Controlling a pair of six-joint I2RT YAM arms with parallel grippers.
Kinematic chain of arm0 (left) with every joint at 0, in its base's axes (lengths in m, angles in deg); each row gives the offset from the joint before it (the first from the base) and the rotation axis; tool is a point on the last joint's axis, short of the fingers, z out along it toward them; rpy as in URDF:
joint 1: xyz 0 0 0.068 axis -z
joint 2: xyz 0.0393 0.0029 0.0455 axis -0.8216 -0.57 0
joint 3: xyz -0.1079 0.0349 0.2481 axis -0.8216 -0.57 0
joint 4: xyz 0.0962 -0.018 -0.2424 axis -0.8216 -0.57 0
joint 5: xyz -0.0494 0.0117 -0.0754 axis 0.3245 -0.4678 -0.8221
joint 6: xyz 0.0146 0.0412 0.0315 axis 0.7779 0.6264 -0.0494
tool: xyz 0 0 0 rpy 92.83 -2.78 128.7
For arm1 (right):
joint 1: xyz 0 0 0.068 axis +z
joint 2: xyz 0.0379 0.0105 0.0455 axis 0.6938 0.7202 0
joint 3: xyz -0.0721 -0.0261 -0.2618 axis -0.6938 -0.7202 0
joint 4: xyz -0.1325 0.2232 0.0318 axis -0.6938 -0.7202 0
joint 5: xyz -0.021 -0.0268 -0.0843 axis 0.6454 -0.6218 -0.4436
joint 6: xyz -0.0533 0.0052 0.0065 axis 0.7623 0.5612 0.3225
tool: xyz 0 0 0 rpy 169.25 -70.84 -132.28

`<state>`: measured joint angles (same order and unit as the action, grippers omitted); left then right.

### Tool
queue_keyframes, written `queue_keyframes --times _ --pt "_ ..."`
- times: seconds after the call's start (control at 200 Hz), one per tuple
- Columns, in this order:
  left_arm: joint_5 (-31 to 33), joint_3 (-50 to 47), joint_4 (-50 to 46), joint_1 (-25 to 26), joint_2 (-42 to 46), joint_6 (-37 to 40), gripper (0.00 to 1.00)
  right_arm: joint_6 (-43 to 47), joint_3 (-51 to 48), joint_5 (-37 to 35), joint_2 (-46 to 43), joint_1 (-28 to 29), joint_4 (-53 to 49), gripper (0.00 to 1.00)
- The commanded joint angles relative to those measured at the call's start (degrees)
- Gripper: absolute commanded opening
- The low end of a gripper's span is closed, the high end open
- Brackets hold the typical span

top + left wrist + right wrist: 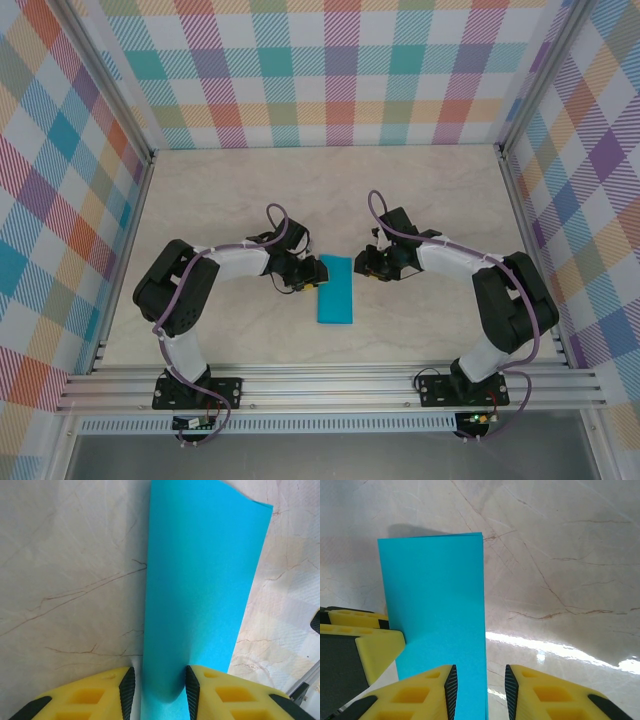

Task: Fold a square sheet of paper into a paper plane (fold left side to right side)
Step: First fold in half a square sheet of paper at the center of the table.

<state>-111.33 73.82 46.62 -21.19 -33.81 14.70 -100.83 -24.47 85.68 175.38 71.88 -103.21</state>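
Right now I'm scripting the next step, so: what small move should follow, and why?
Probably bring the right gripper in and down onto the right edge of the sheet of paper: it already lies folded into a narrow strip, the right gripper's jaws stand apart over its edge, and the left gripper straddles the other side.

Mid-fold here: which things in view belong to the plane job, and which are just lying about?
Part of the job:
- square sheet of paper, folded into a narrow strip
- left pincer, open, the strip's end between its fingers
- right pincer, open over the strip's edge

Just surroundings, nothing loose:
- marble table
- checked walls
- metal rail at the near edge
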Motion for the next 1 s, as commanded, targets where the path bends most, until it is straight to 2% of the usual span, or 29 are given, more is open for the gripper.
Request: queue_keyframes --times 0.0,0.29,0.59,0.995 --pt "2.3 0.6 -0.8 1.2 -2.3 0.6 0.36 0.6 0.0 1.3 -0.7 -0.2 -0.3 0.33" --pt "2.6 0.6 -0.8 1.5 -3.2 0.4 0.36 -0.1 -0.7 3.4 -0.6 -0.2 1.1 0.32" --pt "2.8 0.7 -0.9 1.7 -3.6 0.3 0.36 -1.2 -1.8 6.9 0.7 -0.1 3.7 0.24" --pt "3.4 1.0 -1.6 2.4 -4.2 0.4 0.37 -1.7 -2.0 6.6 0.8 0.0 3.9 0.22"
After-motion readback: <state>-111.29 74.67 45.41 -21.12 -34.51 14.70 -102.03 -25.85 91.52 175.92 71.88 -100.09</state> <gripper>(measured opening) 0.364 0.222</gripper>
